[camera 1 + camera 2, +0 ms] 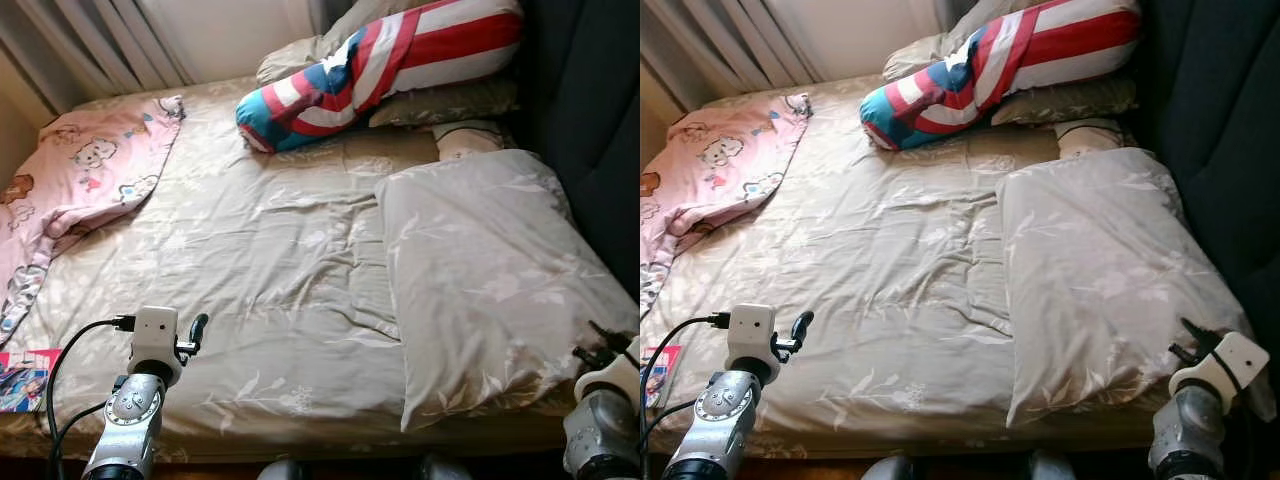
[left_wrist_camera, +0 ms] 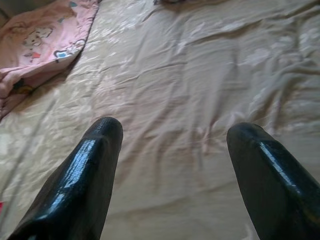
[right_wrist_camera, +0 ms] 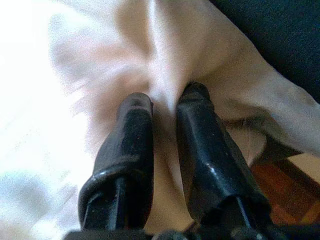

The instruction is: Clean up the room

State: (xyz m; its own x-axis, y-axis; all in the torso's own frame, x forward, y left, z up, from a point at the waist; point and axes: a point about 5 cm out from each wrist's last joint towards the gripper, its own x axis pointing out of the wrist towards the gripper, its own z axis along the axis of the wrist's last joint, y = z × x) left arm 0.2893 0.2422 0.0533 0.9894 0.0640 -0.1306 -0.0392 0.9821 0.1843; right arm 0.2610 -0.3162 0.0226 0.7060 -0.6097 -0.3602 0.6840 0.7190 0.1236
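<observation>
I'm at the long side of the bed (image 1: 280,270), both arms up over its near edge. The thing in hand looks like the beige pillow (image 1: 480,280) lying flat on the right half of the bed, long axis running from the near edge toward the far side, near corner hanging at the front right edge. My right end effector (image 3: 167,100) sits right at that corner; in the right wrist view its two black fingers (image 3: 130,130) are drawn close with a ridge of the pillow's fabric pinched up between them. So the right arm is the near one by far, and the pillow stretches straight ahead and away from it.

My left end effector (image 2: 172,145) hovers over the bare beige duvet at the left front of the bed, fingers (image 2: 85,170) spread wide, holding nothing, touching nothing I can see. The pillow is well apart from it, off to its right.

Other stuff: a pink cartoon blanket (image 1: 85,175) bunched along the bed's left side, a red-white-blue striped bolster (image 1: 380,65) at the far side, more pillows under it. A colourful magazine (image 1: 25,378) is on the bed at the left front corner.

My read: the next move is lifting or dragging the pillow toward the far side, along its long axis. A corner pinch is thin, so the fabric could slip out.
</observation>
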